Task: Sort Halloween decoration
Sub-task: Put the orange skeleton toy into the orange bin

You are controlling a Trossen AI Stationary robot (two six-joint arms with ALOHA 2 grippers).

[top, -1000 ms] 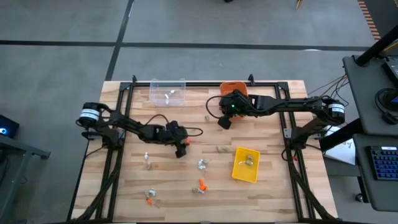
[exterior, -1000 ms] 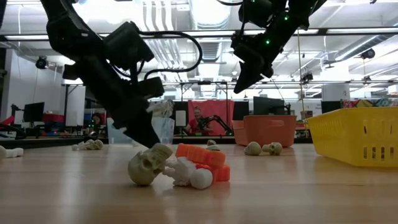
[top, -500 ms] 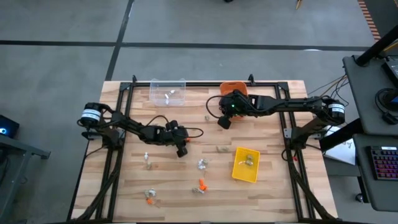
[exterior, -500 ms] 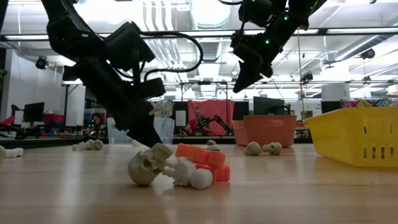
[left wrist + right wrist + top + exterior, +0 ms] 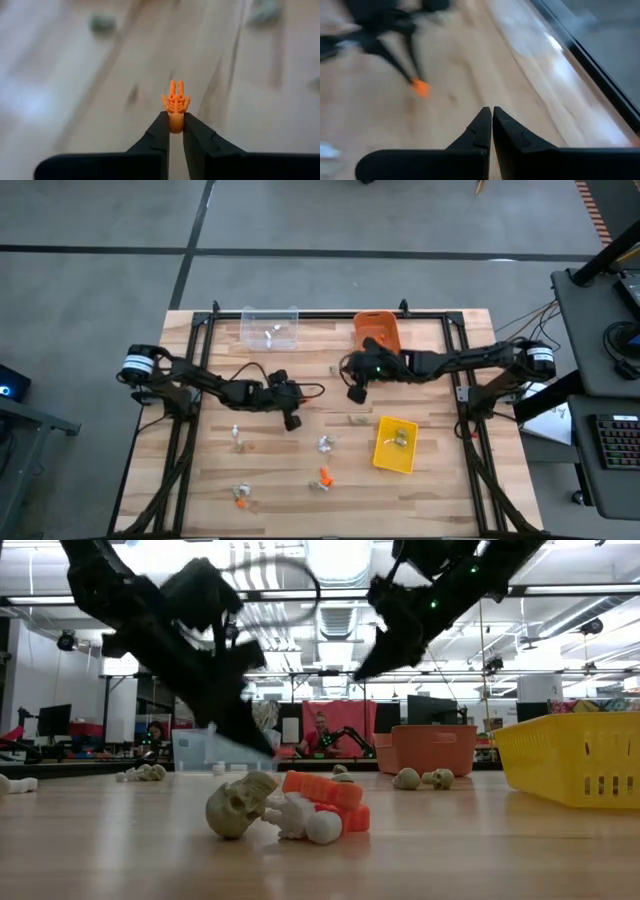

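Note:
The Halloween decoration is small trinkets scattered over the wooden table: a tan skull (image 5: 240,805), an orange piece (image 5: 325,790) and a white piece (image 5: 310,825) near the front, and others (image 5: 325,444) (image 5: 237,440) farther off. My left gripper (image 5: 292,420) stands left of the table's middle, shut on an orange skeleton trinket (image 5: 175,102). My right gripper (image 5: 355,392) hangs shut and empty right of it, in front of the orange bin (image 5: 376,330). My left gripper pinches the orange skeleton by its head between its two fingertips. The skeleton's ribs, arms and legs stick out beyond the tips, in line with them. The trinket is lifted clear of the table.
A clear bin (image 5: 270,328) stands at the far edge left of the orange bin, with a trinket in it. A yellow bin (image 5: 395,445) sits at the near right. More trinkets lie near the front edge (image 5: 241,498) (image 5: 323,477) and by the right gripper (image 5: 354,419).
My left gripper has risen a little off the table. My right gripper has come away from the orange bin toward the near edge and has tipped more level.

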